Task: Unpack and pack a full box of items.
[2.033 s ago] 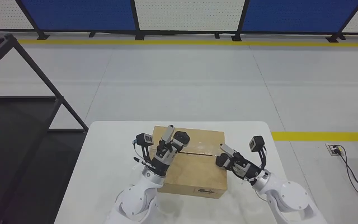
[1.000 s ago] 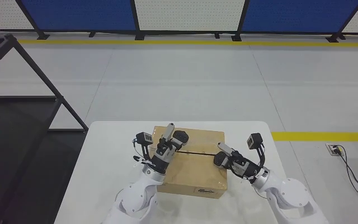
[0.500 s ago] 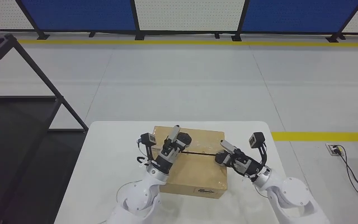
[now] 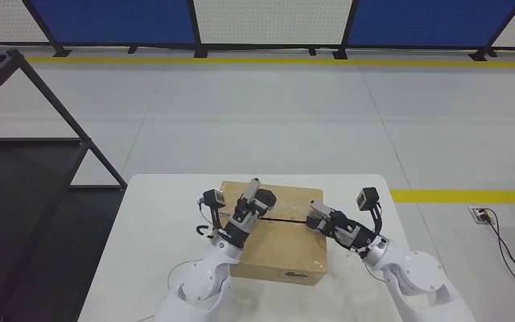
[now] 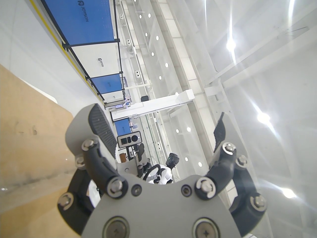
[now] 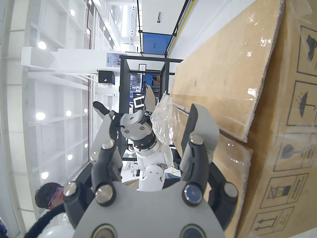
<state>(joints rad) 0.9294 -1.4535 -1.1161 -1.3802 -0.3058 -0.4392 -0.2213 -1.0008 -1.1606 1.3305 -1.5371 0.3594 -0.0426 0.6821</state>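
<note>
Left end effector (image 5: 161, 125) and right end effector (image 6: 151, 122) hang open at opposite ends of the seam (image 4: 286, 219) on the cardboard box (image 4: 282, 249); best to hook the flap edges and lift evenly.

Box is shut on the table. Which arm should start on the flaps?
Right, probably. The right gripper sits with jaws open at the seam's end on the box, one jaw beside the flap edge. The left gripper points upward, away from the cardboard.

We note black handling pictograms (image 6: 305, 105), among them an umbrella and paired upward arrows, printed on the side of the cardboard box (image 6: 223, 58), a faint illegible scribble (image 5: 26, 130) on its top, and a small wordmark (image 5: 83, 17) on the partition panels (image 5: 62, 1).
</note>
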